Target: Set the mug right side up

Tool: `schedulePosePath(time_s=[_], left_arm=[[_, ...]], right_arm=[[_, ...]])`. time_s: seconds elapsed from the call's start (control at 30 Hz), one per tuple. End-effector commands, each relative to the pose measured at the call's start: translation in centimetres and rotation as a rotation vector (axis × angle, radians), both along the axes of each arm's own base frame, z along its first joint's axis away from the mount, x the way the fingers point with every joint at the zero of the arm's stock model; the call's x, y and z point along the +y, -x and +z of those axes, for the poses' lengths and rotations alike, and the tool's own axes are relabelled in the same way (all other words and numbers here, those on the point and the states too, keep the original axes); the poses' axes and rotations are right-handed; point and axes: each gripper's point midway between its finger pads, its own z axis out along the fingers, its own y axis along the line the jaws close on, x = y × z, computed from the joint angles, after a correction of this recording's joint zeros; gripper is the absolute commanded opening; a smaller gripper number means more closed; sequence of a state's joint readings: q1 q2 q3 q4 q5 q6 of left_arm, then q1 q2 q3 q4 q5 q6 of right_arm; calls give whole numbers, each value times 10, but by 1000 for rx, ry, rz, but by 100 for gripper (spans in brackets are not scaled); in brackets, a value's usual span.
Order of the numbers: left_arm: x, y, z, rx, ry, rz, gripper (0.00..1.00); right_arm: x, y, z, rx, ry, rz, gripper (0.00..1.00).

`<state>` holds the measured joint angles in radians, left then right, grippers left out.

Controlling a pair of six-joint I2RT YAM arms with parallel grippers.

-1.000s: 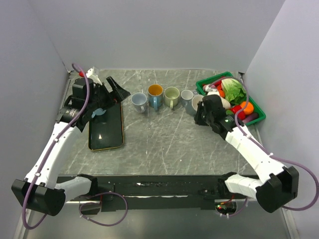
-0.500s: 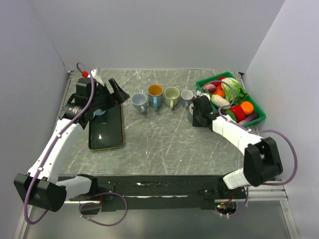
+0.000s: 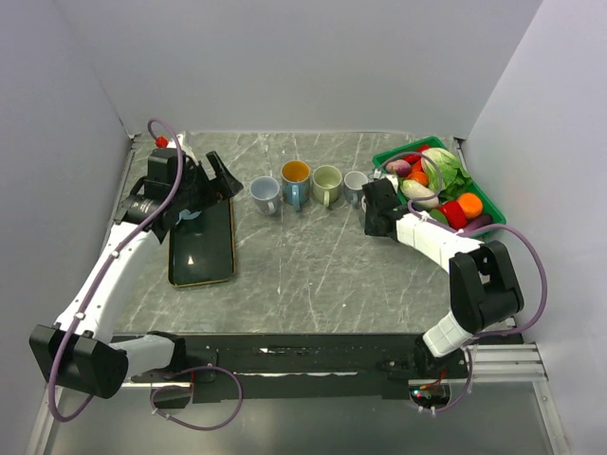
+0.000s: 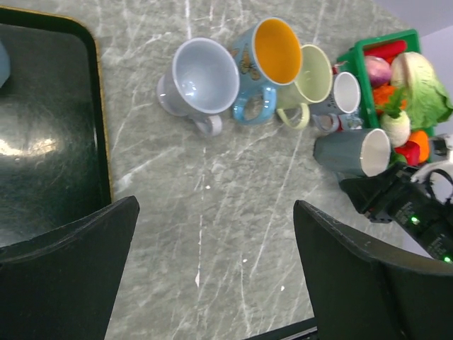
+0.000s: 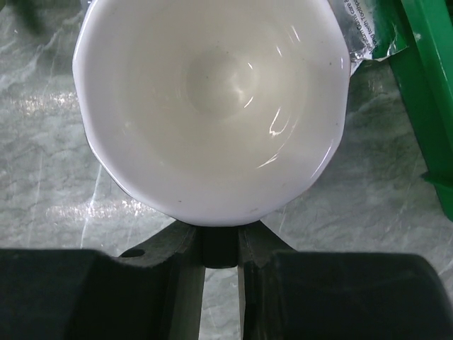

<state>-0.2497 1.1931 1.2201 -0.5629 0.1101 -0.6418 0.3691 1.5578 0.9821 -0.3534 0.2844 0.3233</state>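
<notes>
mug (image 4: 345, 151): matte grey outside, glossy white inside, round rim, lay on its side just beside the green basket (image 4: 366, 92) | table (image 4: 233, 212): grey veined stone look | right gripper (image 5: 220, 249): clenched on the mug's handle, mouth facing it | left gripper (image 4: 216, 237): spread wide, released, well apart from the basket

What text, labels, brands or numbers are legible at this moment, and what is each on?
Silver wrapper beside the grey mug: lines of small print, too blurred and tilted to read.
Blue mug: a printed pattern on its side, with no legible words.
Nothing else in any view carries readable text.
</notes>
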Motion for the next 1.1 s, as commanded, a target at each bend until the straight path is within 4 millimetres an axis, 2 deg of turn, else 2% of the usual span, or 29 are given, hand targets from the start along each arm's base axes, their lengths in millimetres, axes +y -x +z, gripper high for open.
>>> schedulePosePath(time_s=[0.0, 0.07, 0.13, 0.27, 0.37, 0.4, 0.43, 0.5, 0.53, 0.63, 0.77, 0.9, 1.0, 1.07], left_arm=[[10, -7, 11, -35, -48, 28, 96], [15, -9, 9, -34, -70, 42, 96], [19, -10, 6, -29, -87, 55, 96], [31, -15, 5, -34, -142, 68, 96], [66, -25, 3, -15, -246, 167, 96], [78, -29, 0, -2, -278, 202, 96], [91, -32, 2, -1, -301, 229, 96], [103, -36, -2, 6, -328, 257, 96], [112, -37, -5, 13, -342, 280, 96], [125, -37, -25, 36, -392, 245, 96], [112, -36, -55, 37, -465, -3, 96], [104, -40, -65, 25, -459, -73, 96], [109, -40, -72, 47, -489, -71, 96], [113, -39, -85, 49, -523, -88, 96]], right_arm=[[-3, -21, 18, -84, -13, -53, 42], [-4, -19, 25, -96, -25, -60, 54], [-3, -17, 35, -110, -39, -60, 60], [-5, -15, 52, -121, -46, -78, 82], [-8, -13, 73, -142, -61, -94, 90], [-10, -9, 77, -131, -64, -95, 92], [-7, -11, 92, -159, -90, -87, 93], [-6, -9, 107, -179, -115, -81, 95], [-5, -8, 122, -207, -135, -78, 96], [0, -5, 151, -251, -199, -51, 98], [4, -3, 173, -277, -256, -28, 98], [9, -4, 180, -256, -286, -2, 98], [11, -9, 185, -258, -293, 5, 98], [15, -11, 187, -260, -314, 11, 97]])
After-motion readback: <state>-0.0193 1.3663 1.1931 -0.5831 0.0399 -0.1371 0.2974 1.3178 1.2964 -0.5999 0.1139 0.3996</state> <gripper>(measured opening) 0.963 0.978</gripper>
